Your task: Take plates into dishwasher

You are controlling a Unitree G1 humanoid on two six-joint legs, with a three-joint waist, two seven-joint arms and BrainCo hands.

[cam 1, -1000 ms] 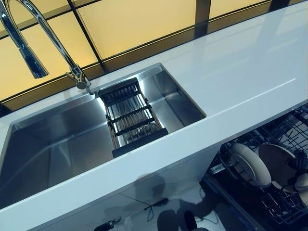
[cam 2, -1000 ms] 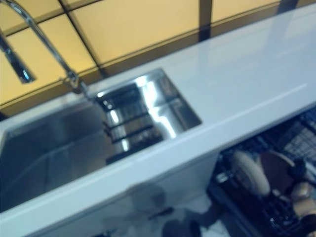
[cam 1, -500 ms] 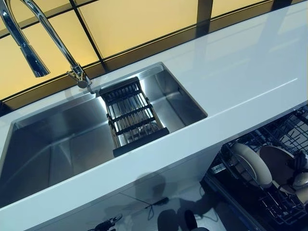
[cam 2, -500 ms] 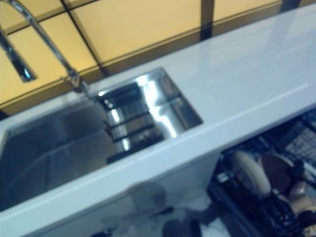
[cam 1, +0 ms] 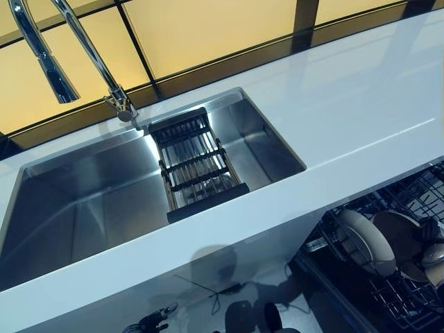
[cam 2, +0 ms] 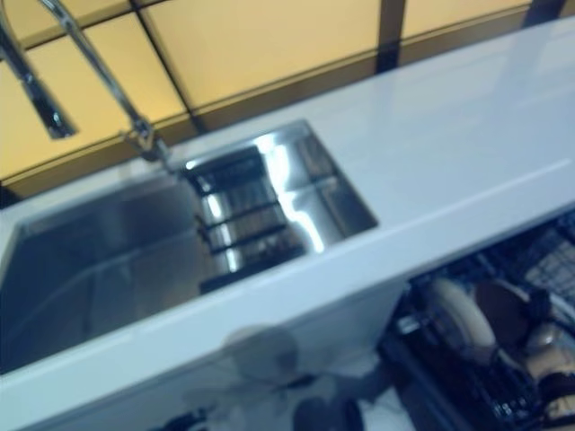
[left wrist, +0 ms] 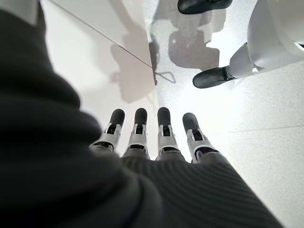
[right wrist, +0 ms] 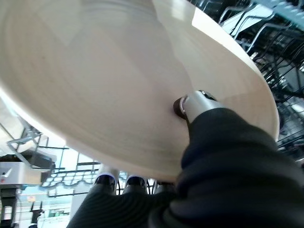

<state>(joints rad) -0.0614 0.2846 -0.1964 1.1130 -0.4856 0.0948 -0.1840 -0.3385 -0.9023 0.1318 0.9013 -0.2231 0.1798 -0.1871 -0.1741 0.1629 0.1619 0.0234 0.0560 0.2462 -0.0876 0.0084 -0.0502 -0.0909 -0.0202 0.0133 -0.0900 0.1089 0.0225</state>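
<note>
My right hand (right wrist: 209, 142) is shut on a large beige plate (right wrist: 118, 80), thumb on its face and fingers under its rim, over the wire dishwasher rack (cam 1: 402, 298). In the left eye view the right hand (cam 1: 429, 230) shows as a dark cover at the lower right, beside a tan plate (cam 1: 397, 232) standing in the rack. A cream plate (cam 1: 366, 243) stands upright to its left. My left hand (left wrist: 152, 133) hangs by the white cabinet front, fingers straight, holding nothing.
A steel sink (cam 1: 83, 208) with a black slatted drainer (cam 1: 198, 163) and a tall chrome faucet (cam 1: 90, 55) is set in the white counter (cam 1: 347, 104). The open dishwasher sits under the counter's right end.
The whole picture has drifted a little, so the camera moved. The right hand and the plates in the rack stay about where they were.
</note>
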